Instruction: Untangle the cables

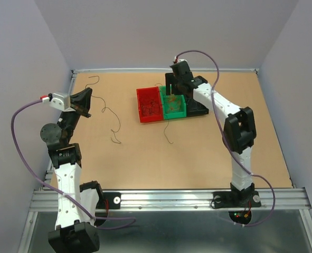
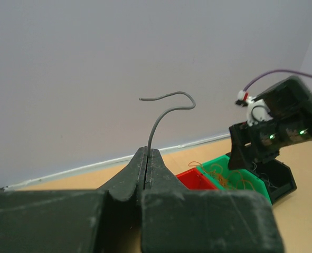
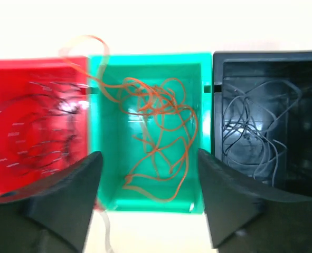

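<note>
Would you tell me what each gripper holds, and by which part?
Left gripper pinches a thin grey wire near one end; right gripper, open over the green bin, holds nothing.

Top view evenly lit, sharp, faint shadows. Right wrist view overexposed: surface (image 3: 156, 21) bleached white, red bin (image 3: 34, 116) blurred. Left gripper (image 2: 147, 154) foreground slightly soft.
</note>
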Available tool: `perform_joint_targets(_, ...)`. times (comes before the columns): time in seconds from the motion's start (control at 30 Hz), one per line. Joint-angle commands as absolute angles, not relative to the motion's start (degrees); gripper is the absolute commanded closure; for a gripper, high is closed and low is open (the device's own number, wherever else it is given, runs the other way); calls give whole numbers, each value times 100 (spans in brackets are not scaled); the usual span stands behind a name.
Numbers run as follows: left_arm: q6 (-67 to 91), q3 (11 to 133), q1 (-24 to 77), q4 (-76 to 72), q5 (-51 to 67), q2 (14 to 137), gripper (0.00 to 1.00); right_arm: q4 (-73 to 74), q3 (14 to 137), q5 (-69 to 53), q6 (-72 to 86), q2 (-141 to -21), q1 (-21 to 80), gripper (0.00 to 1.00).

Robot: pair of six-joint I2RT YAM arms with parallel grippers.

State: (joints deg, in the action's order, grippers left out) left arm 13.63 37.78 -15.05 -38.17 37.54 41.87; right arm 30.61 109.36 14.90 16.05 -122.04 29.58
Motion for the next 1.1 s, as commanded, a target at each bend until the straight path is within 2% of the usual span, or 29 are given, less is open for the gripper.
perform_joint_targets(0.0, 1345, 3753, -1468, -4192, 3850, 4148, 99, 2936, 10425, 1626, 1705, -11286, 3094, 20)
perform_joint_targets(0.07, 1336, 3753, -1459, -4201, 3841, 4157, 99, 2944, 10075, 1608, 1757, -10962, 3164, 20)
perform_joint_targets(0.13, 1318, 3762, -1441, -4201, 3858, 4148, 99, 2866, 9722, 1521, 1802, -10715, 3243, 27)
perform_joint_targets(0.17, 1327, 3744, -1450, -4201, 3850, 4148, 99, 2848, 9564, 1512, 1819, -10618, 3391, 27)
perform_joint_targets(0.3, 1310, 3744, -1433, -4201, 3858, 4140, 99, 2454, 8389, 1643, 1898, -9995, 3928, 15)
perform_joint_targets(0.47, 1318, 3735, -1433, -4192, 3858, 4140, 99, 1943, 7568, 1546, 2083, -9799, 4315, 14)
perform_joint_targets(0.6, 1310, 3753, -1424, -4201, 3867, 4148, 99, 1602, 7418, 1705, 2092, -10072, 4324, 24)
perform_joint_targets(0.63, 1318, 3753, -1424, -4201, 3867, 4166, 99, 1539, 7453, 1740, 2083, -10124, 4333, 30)
perform_joint_targets(0.93, 1301, 3753, -1398, -4210, 3911, 4131, 99, 1459, 8252, 1890, 1951, -11056, 4342, 41)
perform_joint_targets(1.0, 1292, 3744, -1389, -4210, 3911, 4122, 99, 1485, 8419, 1846, 1907, -11179, 4342, 56)
perform_joint_targets(1.03, 1292, 3744, -1389, -4210, 3929, 4113, 99, 1494, 8559, 1785, 1899, -11232, 4342, 69)
perform_joint_targets(1.07, 1292, 3744, -1389, -4210, 3929, 4113, 99, 1503, 8621, 1732, 1864, -11259, 4342, 74)
